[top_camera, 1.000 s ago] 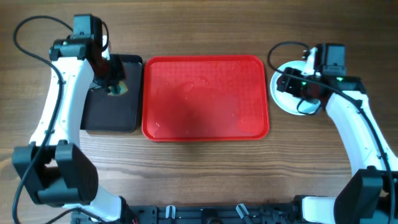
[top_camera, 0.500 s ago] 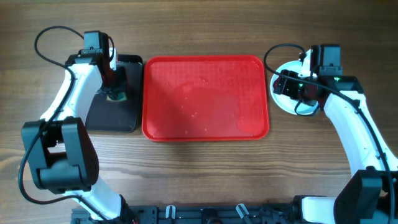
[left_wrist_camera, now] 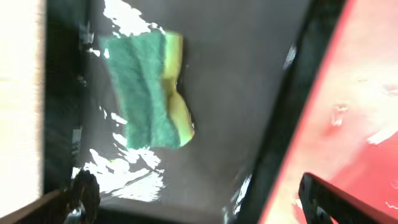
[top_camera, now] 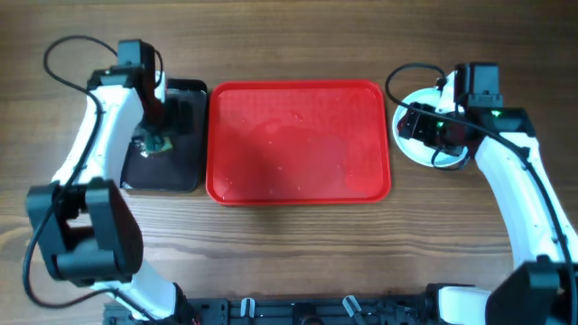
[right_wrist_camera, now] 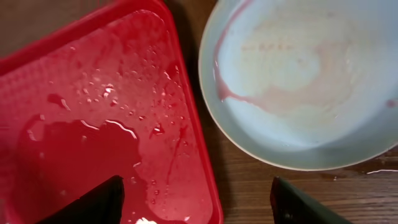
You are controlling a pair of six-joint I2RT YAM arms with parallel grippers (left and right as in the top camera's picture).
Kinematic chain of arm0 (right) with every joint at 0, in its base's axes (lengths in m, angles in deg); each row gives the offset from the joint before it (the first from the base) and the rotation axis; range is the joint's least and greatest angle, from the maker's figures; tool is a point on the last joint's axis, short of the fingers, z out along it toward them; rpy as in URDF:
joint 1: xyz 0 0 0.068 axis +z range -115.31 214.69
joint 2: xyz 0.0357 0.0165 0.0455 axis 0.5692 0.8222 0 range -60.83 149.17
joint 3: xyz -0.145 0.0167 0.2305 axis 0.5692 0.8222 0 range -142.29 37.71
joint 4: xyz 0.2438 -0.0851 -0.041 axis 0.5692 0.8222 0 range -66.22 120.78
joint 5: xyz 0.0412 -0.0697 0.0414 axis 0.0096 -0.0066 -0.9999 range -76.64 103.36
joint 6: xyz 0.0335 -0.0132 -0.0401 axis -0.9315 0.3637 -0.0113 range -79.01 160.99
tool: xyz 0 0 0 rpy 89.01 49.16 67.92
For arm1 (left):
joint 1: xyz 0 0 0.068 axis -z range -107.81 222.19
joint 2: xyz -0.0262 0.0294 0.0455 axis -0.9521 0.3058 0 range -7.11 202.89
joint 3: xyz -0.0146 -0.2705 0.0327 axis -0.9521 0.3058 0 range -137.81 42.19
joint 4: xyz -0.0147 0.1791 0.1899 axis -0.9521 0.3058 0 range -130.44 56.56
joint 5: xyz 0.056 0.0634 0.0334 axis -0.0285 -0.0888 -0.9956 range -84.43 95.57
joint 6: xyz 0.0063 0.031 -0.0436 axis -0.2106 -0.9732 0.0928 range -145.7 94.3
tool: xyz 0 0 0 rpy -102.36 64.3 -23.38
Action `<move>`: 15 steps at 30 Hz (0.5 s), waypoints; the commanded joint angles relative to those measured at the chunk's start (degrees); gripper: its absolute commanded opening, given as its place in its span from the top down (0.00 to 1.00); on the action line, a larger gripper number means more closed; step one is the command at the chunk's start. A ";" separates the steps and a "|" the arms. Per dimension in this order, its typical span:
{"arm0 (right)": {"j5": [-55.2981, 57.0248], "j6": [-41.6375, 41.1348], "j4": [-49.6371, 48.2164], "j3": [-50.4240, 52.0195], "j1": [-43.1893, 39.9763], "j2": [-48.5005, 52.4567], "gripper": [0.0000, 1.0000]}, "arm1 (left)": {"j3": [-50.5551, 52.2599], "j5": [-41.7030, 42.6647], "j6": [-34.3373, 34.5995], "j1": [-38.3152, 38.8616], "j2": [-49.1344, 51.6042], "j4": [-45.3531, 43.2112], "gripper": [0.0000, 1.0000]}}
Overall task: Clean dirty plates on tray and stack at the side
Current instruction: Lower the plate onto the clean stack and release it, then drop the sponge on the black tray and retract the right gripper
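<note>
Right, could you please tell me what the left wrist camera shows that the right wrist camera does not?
Only the left wrist view: a green and yellow sponge lying loose on the wet black tray.
Only the right wrist view: a pale plate with pinkish streaks, just past the corner of the red tray, with the wooden table showing around it.
Both: the red tray, wet with droplets, at one side of the picture.
</note>
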 commanded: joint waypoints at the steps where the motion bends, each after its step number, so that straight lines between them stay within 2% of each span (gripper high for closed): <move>1: -3.52 2.89 1.95 -4.00 0.13 -5.64 0.24 | -7.76 0.98 0.81 -0.42 -8.96 4.74 0.00; 7: -4.02 4.24 5.11 -5.64 0.13 -13.29 0.25 | -8.22 3.32 0.74 -0.44 -17.14 6.97 0.00; 13: -4.04 5.40 5.16 -5.66 0.13 -23.96 0.18 | -8.22 3.32 0.74 -0.42 -19.56 6.91 0.00; 14: -4.04 5.38 4.87 -5.66 0.13 -25.92 0.14 | -8.22 3.32 0.74 -0.42 -19.54 6.91 0.00; 15: -4.04 5.40 4.59 -5.66 0.13 -27.74 0.00 | -8.20 3.32 0.74 -0.44 -19.45 6.91 0.00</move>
